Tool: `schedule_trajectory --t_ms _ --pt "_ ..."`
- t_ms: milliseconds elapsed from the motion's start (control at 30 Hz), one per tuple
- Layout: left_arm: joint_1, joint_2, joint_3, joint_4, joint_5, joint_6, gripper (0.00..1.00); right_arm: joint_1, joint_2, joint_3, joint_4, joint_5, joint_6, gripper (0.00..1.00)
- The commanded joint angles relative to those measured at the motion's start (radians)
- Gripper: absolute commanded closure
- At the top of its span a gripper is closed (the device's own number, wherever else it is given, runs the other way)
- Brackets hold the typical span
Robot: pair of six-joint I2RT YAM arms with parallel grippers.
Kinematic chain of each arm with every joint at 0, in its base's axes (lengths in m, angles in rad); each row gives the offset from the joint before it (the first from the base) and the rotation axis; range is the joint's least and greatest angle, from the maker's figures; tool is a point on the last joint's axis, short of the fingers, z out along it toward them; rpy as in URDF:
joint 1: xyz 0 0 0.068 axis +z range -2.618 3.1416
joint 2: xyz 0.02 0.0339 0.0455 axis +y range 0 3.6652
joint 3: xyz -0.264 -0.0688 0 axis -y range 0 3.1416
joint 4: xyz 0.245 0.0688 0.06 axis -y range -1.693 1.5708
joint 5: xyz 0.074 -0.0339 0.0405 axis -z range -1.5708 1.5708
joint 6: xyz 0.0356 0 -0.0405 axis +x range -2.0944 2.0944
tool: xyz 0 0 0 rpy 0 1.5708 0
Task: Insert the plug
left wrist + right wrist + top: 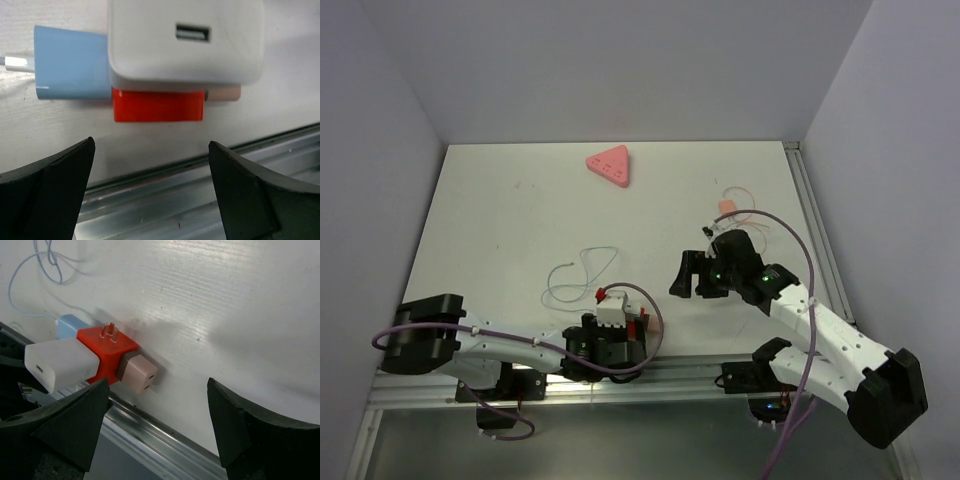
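A red adapter block (107, 352) lies on the white table near its front rail, three metal prongs pointing up. A white USB charger (185, 45), a blue plug (70, 62) with a thin white cable (40, 270), and a beige plug (137, 375) are seated in its sides. My left gripper (150, 165) stands open just in front of the cluster, touching none of it. My right gripper (157, 405) hangs open to the right of the cluster, apart from it. From above, the cluster (613, 310) sits by the left gripper (615, 335), with the right gripper (692, 288) beside it.
A pink triangular block (610, 165) lies at the back of the table. A small pink piece with a thin cable (727, 207) sits at the right. A metal rail (670, 375) runs along the front edge. White walls enclose the table.
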Motion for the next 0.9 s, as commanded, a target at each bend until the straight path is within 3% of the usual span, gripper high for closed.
schedule_trajectory --t_ms 0,233,333,467,600,667,767,867 --pt "-0.055 -0.073 0.042 -0.061 -0.026 0.010 0.01 -0.007 -0.098 -0.004 -0.026 0.019 0.058 0.14" --pt "-0.203 -0.238 0.095 -0.159 -0.037 -0.009 0.00 -0.006 -0.285 -0.085 -0.068 -0.021 0.257 0.18" --pt "-0.246 -0.362 0.050 -0.132 -0.020 0.005 0.00 -0.003 -0.369 -0.217 0.058 -0.144 0.397 0.26" --pt "-0.266 -0.573 -0.039 -0.027 0.020 0.101 0.01 0.035 -0.425 -0.370 0.196 -0.149 0.532 0.38" --pt "-0.268 -0.828 -0.080 -0.078 -0.032 0.126 0.00 0.166 -0.361 -0.393 0.286 -0.058 0.634 0.43" --pt "-0.268 -0.878 -0.051 -0.137 -0.066 0.186 0.00 0.284 -0.299 -0.374 0.326 0.017 0.677 0.44" --pt "-0.266 -0.869 0.048 -0.251 -0.147 0.246 0.01 0.403 -0.115 -0.331 0.363 0.080 0.703 0.46" --pt "-0.265 -0.799 0.141 -0.276 -0.159 0.347 0.00 0.479 -0.037 -0.321 0.424 0.143 0.750 0.50"
